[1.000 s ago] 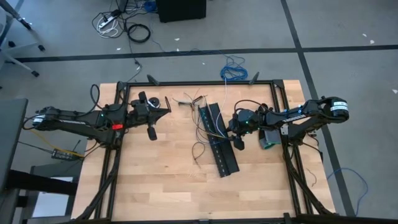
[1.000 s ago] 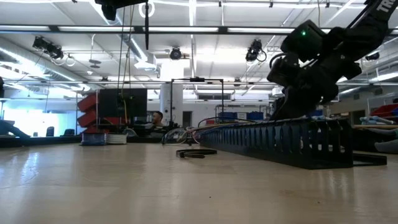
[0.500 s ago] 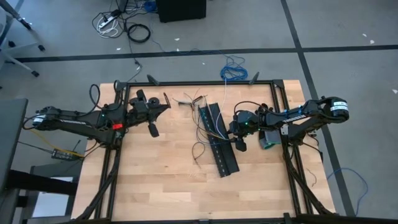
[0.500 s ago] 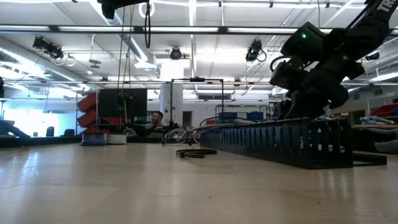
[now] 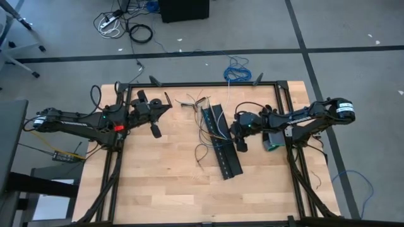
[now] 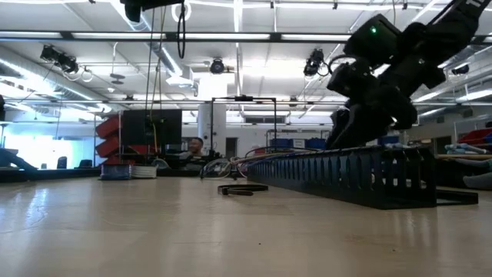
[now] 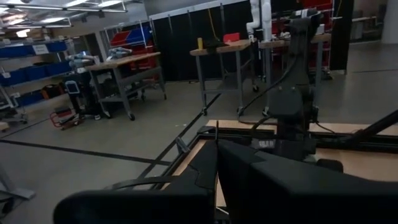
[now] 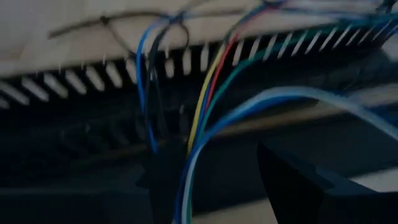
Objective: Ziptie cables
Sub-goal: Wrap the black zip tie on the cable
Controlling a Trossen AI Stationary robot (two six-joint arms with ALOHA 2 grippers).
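A: From above, the wooden table (image 5: 164,183) fills the middle, a dark arm lying in from each side. What does the level view add?

B: The room behind: shelving, ceiling lights, a person (image 6: 195,145) seated far off. It also shows the black slotted cable duct (image 6: 346,173) as a long low wall running away across the tabletop, with a small dark loop (image 6: 242,188) of wire lying flat beside it.

A: And the cables?

B: From overhead, the cables (image 5: 203,126) sprawl over the far end of the duct (image 5: 223,144) and spill onto the wood to its left, near the table's centre. A blue coiled cable (image 5: 237,70) lies on the floor beyond the far edge.

A: The right arm?

B: It stretches in from the right, elbow out, wrist dropped so the right gripper (image 5: 240,133) sits at the duct's right side. Its own camera looks closely at blue, yellow, red and green wires (image 8: 205,106) crossing the duct's slots, between two dark fingers (image 8: 292,174) standing apart with nothing clamped.

A: The left arm?

B: Extended over the far-left part of the table, raised. The left gripper (image 5: 163,107) has its fingers pressed together on a thin black ziptie (image 7: 216,134), which sticks up as a narrow spike in its wrist view.

A: Any readable writing?

B: White letters on the right arm's casing at the edge of the level view, too cut off to read.
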